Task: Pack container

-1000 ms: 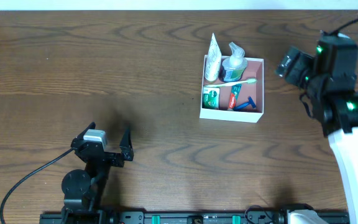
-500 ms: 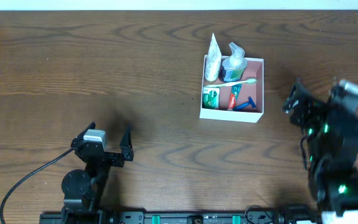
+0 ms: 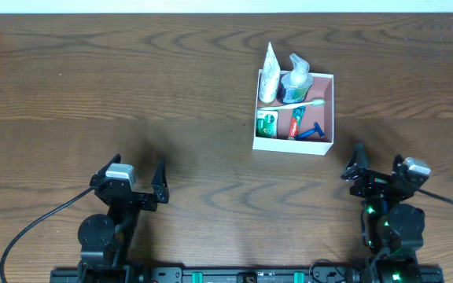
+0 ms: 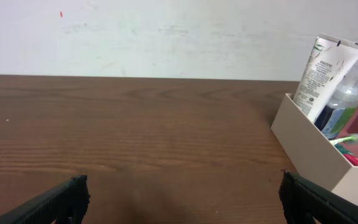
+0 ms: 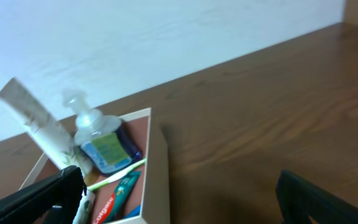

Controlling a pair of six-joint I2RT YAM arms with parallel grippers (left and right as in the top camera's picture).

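Note:
The container (image 3: 330, 110) is a square white box with a pink-brown inside, at the table's right middle. In it are a white tube (image 3: 268, 75), a pump bottle (image 3: 296, 79), a green toothbrush (image 3: 309, 103), a green-and-white carton (image 3: 267, 123), a toothpaste tube (image 3: 296, 123) and a blue razor (image 3: 311, 133). My right gripper (image 3: 378, 168) is open and empty, above the table near the front edge, right of the box. My left gripper (image 3: 137, 173) is open and empty at the front left. The box also shows in the left wrist view (image 4: 312, 149) and the right wrist view (image 5: 158, 168).
The brown wooden table (image 3: 132, 79) runs to a white wall at the back. Black cables trail from both grippers near the front edge.
My right arm has swung down from beside the box's right side to the front edge and is still moving. The left arm and the box have not moved.

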